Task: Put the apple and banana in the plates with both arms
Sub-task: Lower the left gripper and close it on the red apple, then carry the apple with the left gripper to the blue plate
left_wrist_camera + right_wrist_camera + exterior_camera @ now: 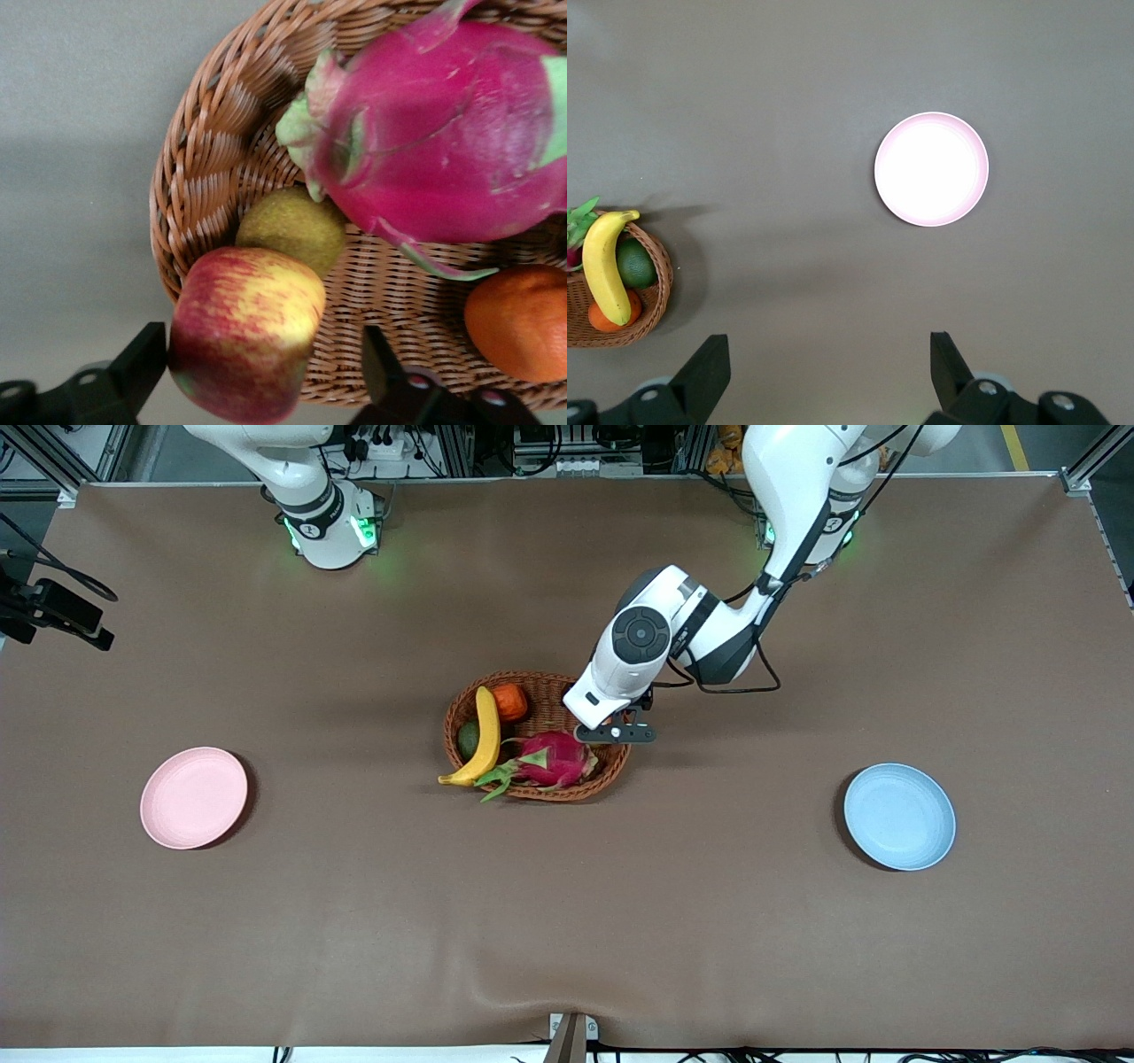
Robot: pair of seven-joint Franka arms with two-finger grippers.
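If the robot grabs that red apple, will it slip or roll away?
It might. The apple is round and smooth-skinned, so it could twist between the left gripper's open fingers. It sits against the wicker basket's rim and a greenish fruit, which probably stop it rolling. It looks firm, not squashy.

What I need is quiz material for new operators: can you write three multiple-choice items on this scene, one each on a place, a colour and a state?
1. Where is the banana? A on a plate. B in the basket. C on bare table.
2. The plate toward the left arm's end is? A pink. B green. C light blue.
3. The left tool is? A open around the apple. B shut on the banana. C open over a plate.
Key: B, it lies across the basket's fruit. C, that plate is blue. A, its fingers flank the apple, with a gap.
The right tool waits open over the table.
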